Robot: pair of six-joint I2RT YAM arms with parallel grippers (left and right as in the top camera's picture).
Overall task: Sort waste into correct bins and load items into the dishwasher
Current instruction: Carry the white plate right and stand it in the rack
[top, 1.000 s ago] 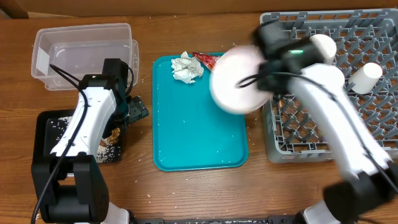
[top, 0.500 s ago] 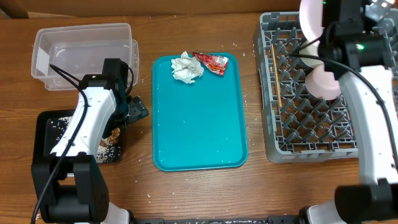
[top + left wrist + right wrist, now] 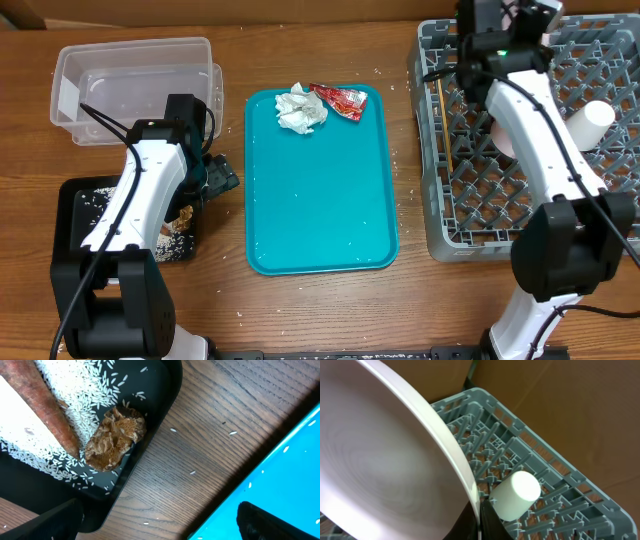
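My right gripper [image 3: 477, 510] is shut on the rim of the large white plate [image 3: 385, 460] and holds it tilted on edge over the far part of the grey dish rack [image 3: 470, 235]. In the overhead view the right gripper [image 3: 497, 22] hides most of the plate. A white cup [image 3: 590, 120] lies in the rack, as the right wrist view [image 3: 515, 495] also shows. A wooden stick [image 3: 441, 120] lies along the rack's left side. My left gripper [image 3: 160, 527] is open and empty, low between the black tray [image 3: 160, 400] and the teal tray [image 3: 320, 200].
A crumpled napkin [image 3: 300, 108] and a red wrapper [image 3: 338, 100] lie at the teal tray's far end. The black tray holds rice [image 3: 90, 385], a sausage piece [image 3: 45, 415] and a brown crumbly bit [image 3: 115, 437]. A clear tub [image 3: 135, 85] stands at the far left. A pale round dish [image 3: 500, 140] shows under the right arm.
My right arm has carried the plate from beside the teal tray's right edge to over the rack's far side and turned it on edge. The left arm has not moved.
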